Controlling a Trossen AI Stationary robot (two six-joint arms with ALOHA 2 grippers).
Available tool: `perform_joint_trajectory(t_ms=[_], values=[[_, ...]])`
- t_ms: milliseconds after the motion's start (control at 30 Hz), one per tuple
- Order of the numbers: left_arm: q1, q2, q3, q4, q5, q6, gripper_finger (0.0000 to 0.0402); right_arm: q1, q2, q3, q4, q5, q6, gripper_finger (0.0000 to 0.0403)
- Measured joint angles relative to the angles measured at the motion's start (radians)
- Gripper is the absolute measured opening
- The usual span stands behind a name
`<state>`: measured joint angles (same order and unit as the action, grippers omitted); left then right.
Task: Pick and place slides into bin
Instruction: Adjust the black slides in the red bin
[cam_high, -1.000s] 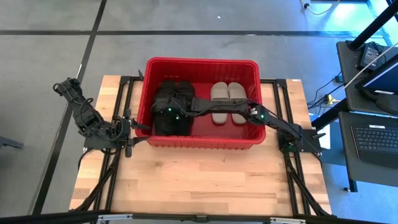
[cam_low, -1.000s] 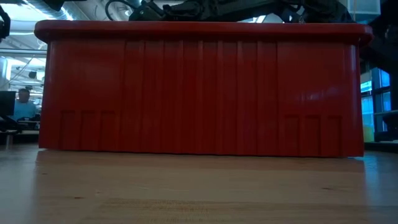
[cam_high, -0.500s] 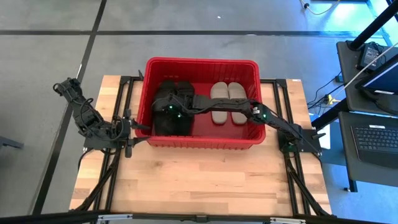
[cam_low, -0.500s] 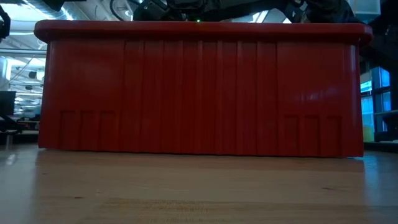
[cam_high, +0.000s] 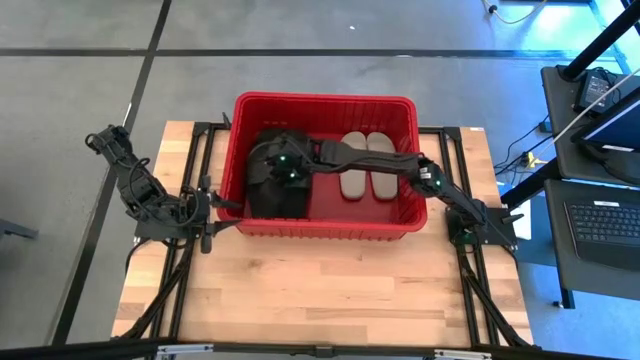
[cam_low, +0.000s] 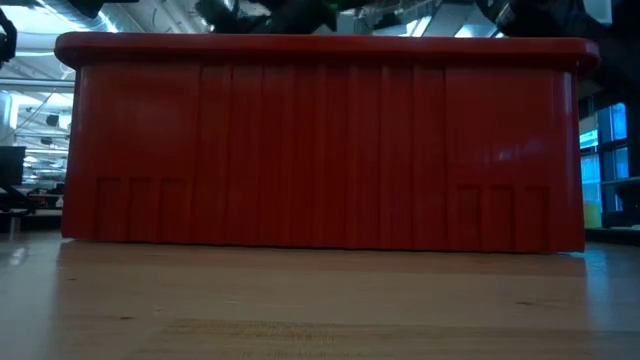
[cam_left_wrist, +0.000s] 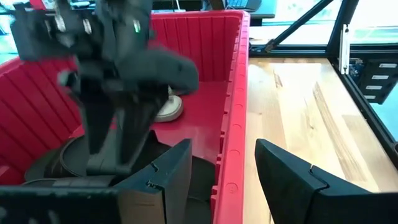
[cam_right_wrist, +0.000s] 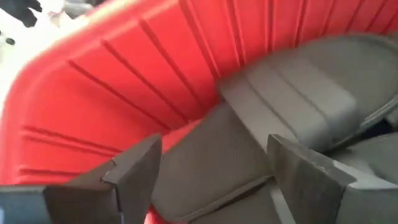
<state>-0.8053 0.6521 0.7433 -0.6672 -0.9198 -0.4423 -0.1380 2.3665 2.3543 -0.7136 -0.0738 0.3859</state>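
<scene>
The left gripper (cam_high: 207, 212) waits just outside the left wall of the big red plastic lattice-sided bin (cam_high: 240, 110), fingers partly open and holding nothing; its wrist view looks over the bin (cam_left_wrist: 239, 74) rim.

Inside the bin at its left end lies the heap of matte black foam slide sandals (cam_high: 262, 195). The right gripper (cam_high: 280, 168) hangs over that heap, having reached across the bin from the right. Its wrist view shows its fingers (cam_right_wrist: 134, 174) apart, with a black sandal (cam_right_wrist: 298, 93) lying free beneath them against the red wall.

Right of centre in the bin sit two beige-grey slides (cam_high: 366, 166), side by side.

No sandal shows on the table around the bin, so I judge this the release of the last one; next, the right arm should lift clear of the rim.

The low view shows only the bin's (cam_low: 320, 150) front wall; its contents appear only from above and from the wrists.
</scene>
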Motion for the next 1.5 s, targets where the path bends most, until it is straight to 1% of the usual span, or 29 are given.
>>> perform_joint_trajectory(t_ms=[167, 233, 300, 367, 533, 667, 867, 900, 1000, 1067, 1200, 1300, 1400, 1500], values=[[0.000, 0.000, 0.000, -0.001, 0.061, 0.000, 0.0171, -0.014, -0.068, 0.000, -0.008, -0.003, -0.033, 0.0292], [-0.001, 0.000, 0.000, 0.000, 0.068, -0.010, 0.0171, -0.017, -0.108, 0.000, -0.009, 0.004, -0.058, 0.0292], [-0.001, -0.003, 0.000, 0.000, 0.061, -0.041, 0.0171, -0.017, -0.157, 0.001, -0.021, 0.033, -0.088, 0.0292], [0.000, -0.013, 0.000, 0.001, 0.038, -0.090, 0.0171, -0.011, -0.203, 0.002, -0.043, 0.088, -0.135, 0.0292], [0.000, -0.062, 0.000, -0.006, 0.006, -0.215, 0.0171, 0.029, -0.323, 0.002, -0.205, 0.243, -0.240, 0.0292], [0.000, -0.099, 0.000, -0.006, 0.004, -0.258, 0.0171, 0.075, -0.395, 0.002, -0.346, 0.321, -0.237, 0.0292], [0.001, -0.116, 0.000, -0.006, -0.008, -0.282, 0.0171, 0.161, -0.452, -0.012, -0.508, 0.459, -0.197, 0.0292], [0.002, -0.116, 0.000, -0.006, -0.010, -0.288, 0.0171, 0.175, -0.460, -0.023, -0.543, 0.470, -0.181, 0.0292], [0.005, -0.116, 0.000, -0.006, -0.009, -0.289, 0.0171, 0.217, -0.498, -0.067, -0.573, 0.473, -0.147, 0.0292], [0.005, -0.116, 0.000, -0.006, -0.010, -0.289, 0.0171, 0.246, -0.540, -0.123, -0.561, 0.474, -0.143, 0.0292], [0.005, -0.116, 0.000, -0.006, -0.011, -0.289, 0.0171, 0.296, -0.649, -0.297, -0.435, 0.473, -0.150, 0.0292], [0.005, -0.116, 0.000, -0.006, -0.019, -0.289, 0.0171, 0.318, -0.760, -0.476, -0.274, 0.464, -0.175, 0.0292], [0.005, -0.116, 0.000, -0.006, -0.062, -0.284, 0.0171, 0.327, -0.892, -0.668, -0.118, 0.437, -0.179, 0.0292], [0.014, -0.116, 0.000, -0.007, -0.081, -0.283, 0.0171, 0.327, -1.033, -0.858, -0.008, 0.420, -0.178, 0.0292]])
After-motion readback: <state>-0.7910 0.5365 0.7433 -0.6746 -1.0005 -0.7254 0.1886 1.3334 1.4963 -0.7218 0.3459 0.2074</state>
